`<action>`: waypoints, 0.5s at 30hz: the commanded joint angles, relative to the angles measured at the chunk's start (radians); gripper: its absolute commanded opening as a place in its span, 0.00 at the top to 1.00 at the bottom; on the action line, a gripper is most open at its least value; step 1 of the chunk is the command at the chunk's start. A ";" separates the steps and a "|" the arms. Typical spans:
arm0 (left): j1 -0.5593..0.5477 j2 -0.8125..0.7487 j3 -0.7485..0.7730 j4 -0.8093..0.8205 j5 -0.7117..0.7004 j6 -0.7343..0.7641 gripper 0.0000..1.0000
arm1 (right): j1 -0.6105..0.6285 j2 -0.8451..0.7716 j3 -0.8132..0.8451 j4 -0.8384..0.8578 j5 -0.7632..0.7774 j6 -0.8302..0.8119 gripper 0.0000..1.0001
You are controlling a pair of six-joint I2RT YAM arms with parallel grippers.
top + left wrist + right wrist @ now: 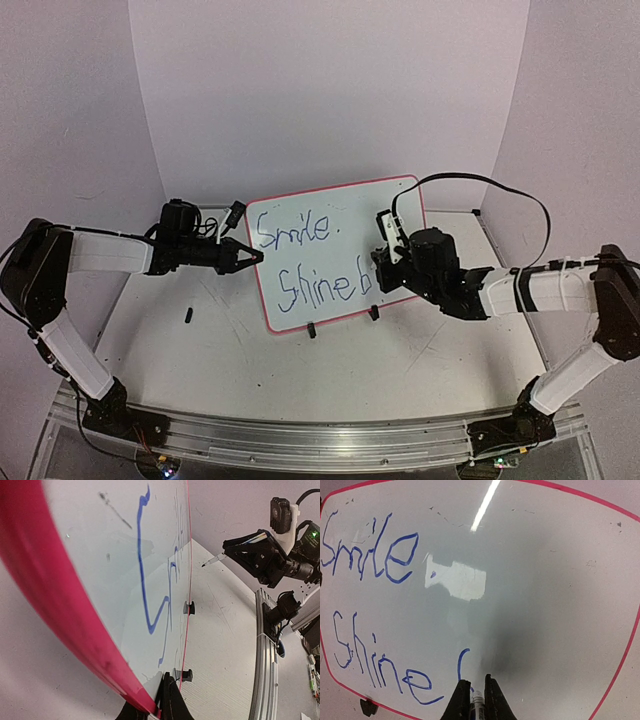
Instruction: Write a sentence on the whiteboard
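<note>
"Smile. Shine" written on the whiteboard (350, 215), followed by a "b"; right end effector (475, 684) grips the marker (477, 700), left end effector (250, 258) clamps the whiteboard's left edge.

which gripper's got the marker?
The right gripper: it is shut on the marker, tip pointed at the whiteboard just right of "Shine". The left gripper holds no marker; it pinches the whiteboard's red edge.

marker (477, 700) cropped (bottom edge), whiteboard frame (57, 605) blurred
</note>
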 commanded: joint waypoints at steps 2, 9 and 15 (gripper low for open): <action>-0.012 0.065 -0.027 -0.124 -0.249 0.152 1.00 | 0.002 0.026 0.025 0.039 -0.046 -0.024 1.00; -0.012 0.062 -0.028 -0.126 -0.249 0.154 1.00 | -0.005 0.011 -0.007 0.042 -0.052 -0.012 1.00; -0.012 0.059 -0.029 -0.126 -0.252 0.153 1.00 | -0.005 0.045 0.016 0.041 -0.096 -0.016 1.00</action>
